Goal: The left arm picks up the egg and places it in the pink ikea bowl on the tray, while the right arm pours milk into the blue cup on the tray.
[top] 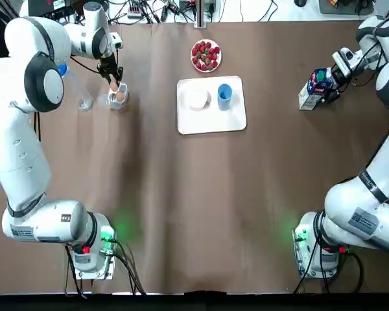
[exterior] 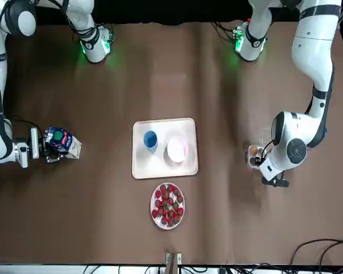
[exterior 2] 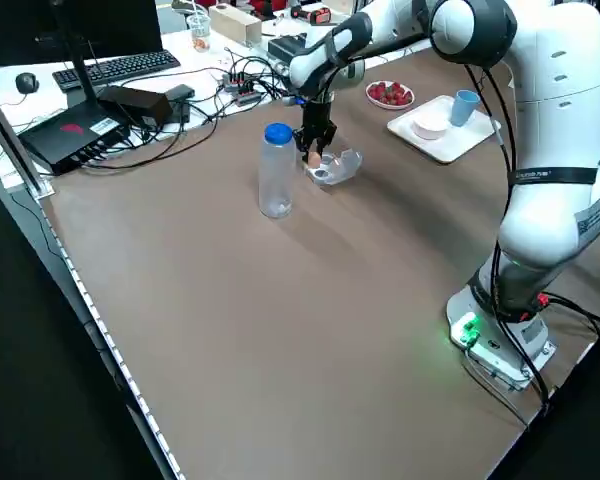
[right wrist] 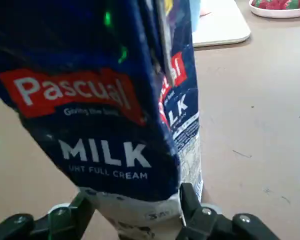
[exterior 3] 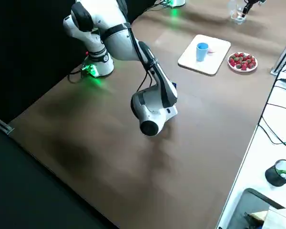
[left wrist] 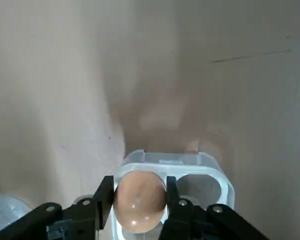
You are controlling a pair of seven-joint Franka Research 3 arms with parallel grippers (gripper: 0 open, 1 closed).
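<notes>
- Left wrist view: left gripper (left wrist: 139, 193) pinches the egg (left wrist: 140, 200) by its sides; egg sits in the clear holder (left wrist: 212, 181), table's left, well apart from the tray (top: 233, 122).
- Right gripper (right wrist: 135, 204) clamps the milk carton (right wrist: 115, 120) low, top free for pouring; far right.
- Pink bowl (top: 198, 99) and blue cup (top: 224, 94) are close together on the tray, so spill risk.
- Bottle (exterior 2: 276, 172) and strawberry plate (top: 206, 56) look off both paths.

Robotics lab: keyboard (exterior 2: 115, 68), mouse (exterior 2: 25, 82), cable tangle (exterior 2: 242, 82), electronics box (exterior 2: 75, 135) on bench beside brown table (top: 181, 207).
</notes>
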